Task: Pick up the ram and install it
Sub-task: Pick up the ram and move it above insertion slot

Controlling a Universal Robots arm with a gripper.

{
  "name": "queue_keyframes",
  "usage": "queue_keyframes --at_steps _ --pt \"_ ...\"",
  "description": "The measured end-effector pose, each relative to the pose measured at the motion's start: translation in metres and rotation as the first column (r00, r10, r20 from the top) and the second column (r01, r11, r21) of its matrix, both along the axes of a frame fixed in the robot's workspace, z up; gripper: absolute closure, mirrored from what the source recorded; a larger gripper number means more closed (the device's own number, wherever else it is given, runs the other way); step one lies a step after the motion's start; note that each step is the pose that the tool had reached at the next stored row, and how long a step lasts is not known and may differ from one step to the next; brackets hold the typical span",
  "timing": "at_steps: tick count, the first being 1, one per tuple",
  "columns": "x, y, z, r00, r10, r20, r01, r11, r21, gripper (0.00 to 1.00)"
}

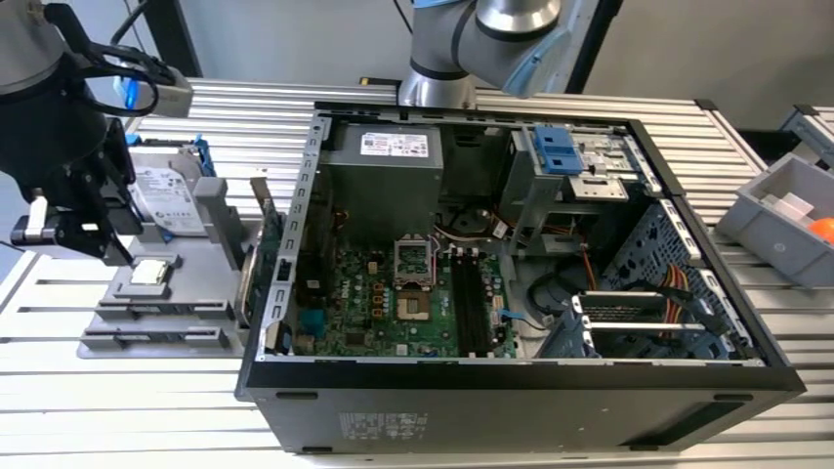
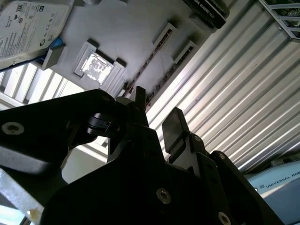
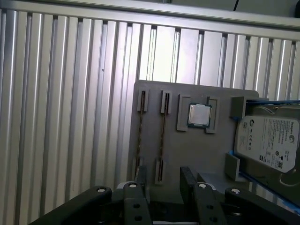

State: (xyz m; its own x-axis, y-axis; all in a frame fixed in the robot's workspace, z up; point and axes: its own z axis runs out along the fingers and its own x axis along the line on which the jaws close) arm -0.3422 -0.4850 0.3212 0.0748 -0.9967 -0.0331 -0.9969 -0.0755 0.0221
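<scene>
On the exterior view's left, the black fingers (image 1: 111, 249) hang over a gray fixture plate (image 1: 195, 278) lying on the ribbed bench (image 1: 144, 410), just beside the open computer case (image 1: 521, 396).

In the second wrist view, the fingers (image 2: 173, 124) are spread with nothing between them, above the ram (image 2: 146, 62), which stands on edge in the plate's slot holders.

In the first wrist view, the spread fingers (image 3: 187, 180) straddle the line of the ram (image 3: 162, 136), seated in its holders near a processor chip (image 3: 200, 115) and a hard drive (image 3: 267, 140).
</scene>
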Motion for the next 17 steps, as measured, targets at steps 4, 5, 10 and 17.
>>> queue_keyframes --at_steps 4,5,10,17 --pt "0.0000 0.0000 -0.0014 1.0000 0.000 -0.0001 0.000 1.0000 -0.0002 0.00" --pt "0.0000 0.0000 -0.0014 1.0000 0.000 -0.0002 0.000 1.0000 -0.0003 0.00" --pt "0.0000 0.0000 -0.0018 1.0000 0.000 0.0001 0.000 1.0000 -0.0001 0.00" --pt "0.0000 0.0000 -0.0056 1.0000 0.000 0.0001 0.000 1.0000 0.0000 0.00"
